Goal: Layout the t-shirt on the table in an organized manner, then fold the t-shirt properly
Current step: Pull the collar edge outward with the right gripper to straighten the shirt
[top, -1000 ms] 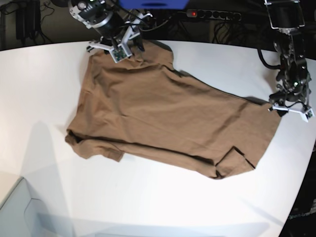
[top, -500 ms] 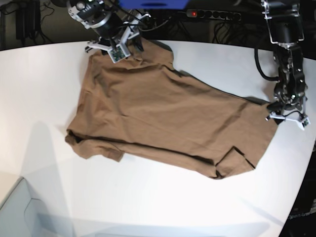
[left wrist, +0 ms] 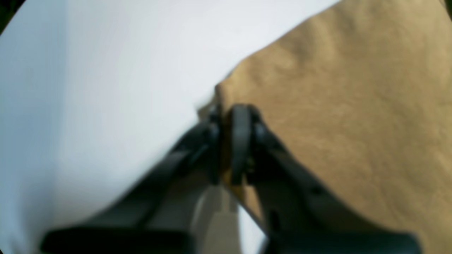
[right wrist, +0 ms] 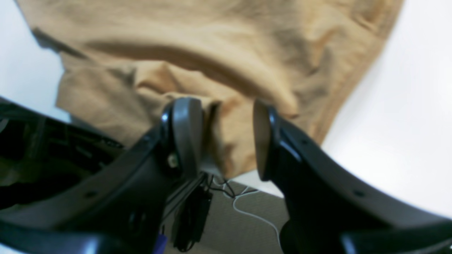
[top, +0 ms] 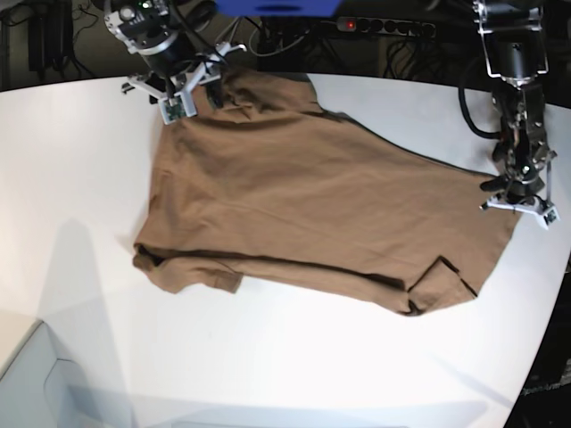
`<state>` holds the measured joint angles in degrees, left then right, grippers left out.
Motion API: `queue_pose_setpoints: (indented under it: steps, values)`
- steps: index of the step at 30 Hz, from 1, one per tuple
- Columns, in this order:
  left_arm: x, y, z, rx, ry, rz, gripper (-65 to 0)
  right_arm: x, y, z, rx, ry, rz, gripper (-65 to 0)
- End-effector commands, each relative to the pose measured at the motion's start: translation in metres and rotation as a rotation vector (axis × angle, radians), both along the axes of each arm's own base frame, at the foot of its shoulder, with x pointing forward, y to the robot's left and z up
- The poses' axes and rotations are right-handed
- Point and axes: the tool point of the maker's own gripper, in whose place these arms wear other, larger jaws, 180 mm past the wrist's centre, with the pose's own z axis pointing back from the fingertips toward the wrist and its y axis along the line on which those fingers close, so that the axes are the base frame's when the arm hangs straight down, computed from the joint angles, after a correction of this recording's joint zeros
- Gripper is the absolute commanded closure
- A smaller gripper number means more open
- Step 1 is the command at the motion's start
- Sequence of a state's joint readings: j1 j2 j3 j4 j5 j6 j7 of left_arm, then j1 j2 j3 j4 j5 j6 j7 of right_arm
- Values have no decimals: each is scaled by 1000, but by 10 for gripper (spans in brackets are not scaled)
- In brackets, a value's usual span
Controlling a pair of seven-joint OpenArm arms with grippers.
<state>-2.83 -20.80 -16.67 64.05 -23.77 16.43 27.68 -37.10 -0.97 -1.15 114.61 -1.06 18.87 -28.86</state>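
From the base view, the t-shirt lies spread on the table, long axis slanting from the far corner by my right pincer toward the near edge by my left pincer. My left wrist view shows those 2 jaws pinched tight on the shirt's edge. My right wrist view shows 2 jaws apart astride a bunched fold, not clamping it.

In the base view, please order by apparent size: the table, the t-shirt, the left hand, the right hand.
1. the table
2. the t-shirt
3. the right hand and the left hand: both small, too similar to rank.
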Motion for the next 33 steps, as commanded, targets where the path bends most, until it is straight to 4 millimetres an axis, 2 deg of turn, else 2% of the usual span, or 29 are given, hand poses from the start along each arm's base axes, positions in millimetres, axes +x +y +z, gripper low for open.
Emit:
queue_pose_setpoints:
  steps: [1,7,10,14,18,24,28,30,33]
  values:
    - [-20,-4,-16,-51,87,16,0,8,-1,10,13,-42,-13,-247]
    - [-37,-14,-9,-29,72,-28,0,28,-33,16,-28,-87,-110,-252]
    - [-42,-19,-1,-16,56,-53,0,39,-44,12,-37,-92,-143,-252]
    - [-45,-27,11,-2,30,-84,0,49,-44,-8,-24,-63,-147,-252]
    - [-47,-28,13,4,26,-93,0,63,-46,-34,-12,-17,-160,-252]
    - [-45,-28,14,3,22,-91,0,90,-74,-60,-28,19,-211,-252]
    - [-42,-29,17,5,9,-94,0,119,-100,-61,-55,5,-238,-252]
    - [-34,-35,23,-5,-17,-97,0,133,-115,-60,-71,-2,-253,-252]
    - [-28,-40,31,-15,-55,-91,0,154,-139,-49,-91,-36,-288,-252]
